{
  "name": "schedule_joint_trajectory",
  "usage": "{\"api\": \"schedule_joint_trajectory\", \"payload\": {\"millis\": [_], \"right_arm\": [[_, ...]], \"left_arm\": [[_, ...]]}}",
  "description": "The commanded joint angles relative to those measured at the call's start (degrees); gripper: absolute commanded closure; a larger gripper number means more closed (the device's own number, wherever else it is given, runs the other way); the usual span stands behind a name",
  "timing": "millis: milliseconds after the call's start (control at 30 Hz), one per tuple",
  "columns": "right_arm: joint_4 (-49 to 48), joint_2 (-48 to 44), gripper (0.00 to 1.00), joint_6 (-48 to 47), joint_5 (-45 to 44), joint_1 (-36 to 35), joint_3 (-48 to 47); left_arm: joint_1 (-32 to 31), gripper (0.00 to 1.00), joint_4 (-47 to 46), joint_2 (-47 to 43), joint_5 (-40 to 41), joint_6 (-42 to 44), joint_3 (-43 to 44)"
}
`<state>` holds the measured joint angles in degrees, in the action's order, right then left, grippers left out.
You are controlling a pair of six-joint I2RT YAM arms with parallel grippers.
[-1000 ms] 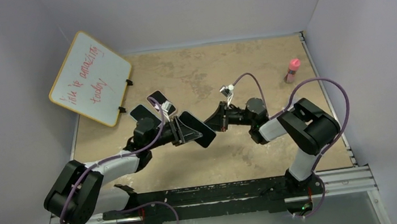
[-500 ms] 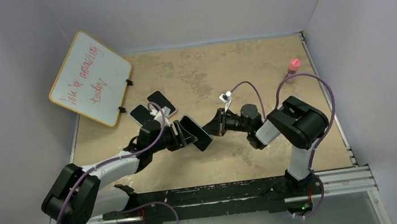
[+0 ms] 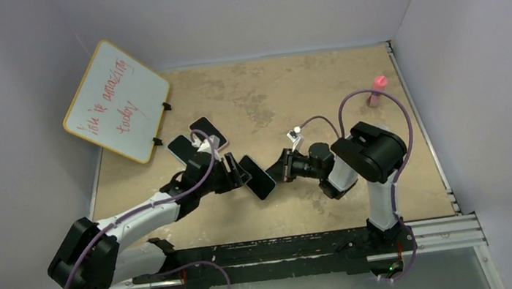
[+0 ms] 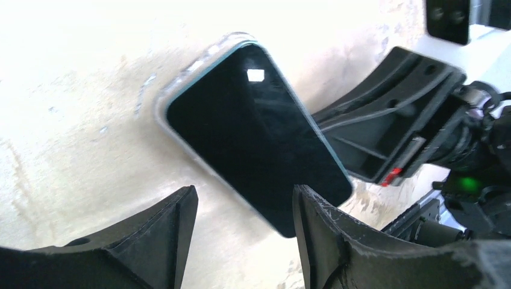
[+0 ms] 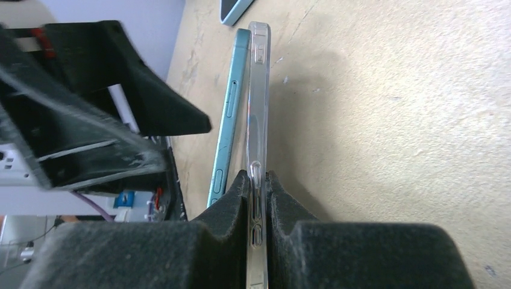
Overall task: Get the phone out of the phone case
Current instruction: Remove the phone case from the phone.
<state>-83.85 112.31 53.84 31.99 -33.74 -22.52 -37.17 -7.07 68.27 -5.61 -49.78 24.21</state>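
Two risks: the phone, centre frame and partly out of the case, could drop, since the left gripper is spread. The right gripper pinches only the case's edge, which could slip.

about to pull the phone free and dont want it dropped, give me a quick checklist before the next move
1. Right gripper shut on the clear phone case: ok.
2. Phone peeled off the case along its edge: ok, a gap shows in the right wrist view.
3. Left gripper gripping the phone: not ok, it is open and not touching the phone.
4. Phone lined up between the left gripper's fingers: not ok, it lies at a slant to them.
5. Two spare phones out of the way: ok, they lie apart from both grippers.
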Motion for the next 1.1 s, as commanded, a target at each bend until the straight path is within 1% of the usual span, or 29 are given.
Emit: {"api": "schedule_joint_trajectory", "payload": {"millis": [0,100,133,267,467,700,900,1067], "right_arm": [[-7.98,-2.69,1.0,-2.41,-4.54,-0.45,0.27],[-3.99,-4.69,1.0,-5.31,-7.28,-1.14,0.53],[-2.59,-5.39,1.0,-6.35,-8.21,-1.48,0.55],[2.92,-7.6,1.0,-10.38,-12.02,-3.01,0.29],[5.47,-8.94,1.0,-12.44,-15.67,-4.22,0.64],[10.45,-10.86,1.0,-15.51,-19.11,-5.94,-0.52],[16.9,-13.02,1.0,-19.8,-22.85,-8.65,-2.33],[18.56,-14.14,1.0,-21.33,-24.37,-9.69,-2.96]], "left_arm": [[-5.93,0.39,6.54,-0.52,10.74,1.62,8.28],[-7.7,0.39,9.85,2.69,14.32,-0.35,12.13],[-8.07,0.34,10.52,4.07,15.34,-1.62,13.28],[-9.97,0.33,12.97,9.48,17.67,-4.16,18.81],[-12.42,0.31,20.06,15.43,24.53,-5.22,25.79],[-13.76,0.31,20.91,19.63,26.49,-5.15,27.54],[-13.83,0.31,21.87,22.45,28.28,-5.15,29.31],[-13.85,0.3,22.55,23.96,28.98,-4.48,30.91]]}}
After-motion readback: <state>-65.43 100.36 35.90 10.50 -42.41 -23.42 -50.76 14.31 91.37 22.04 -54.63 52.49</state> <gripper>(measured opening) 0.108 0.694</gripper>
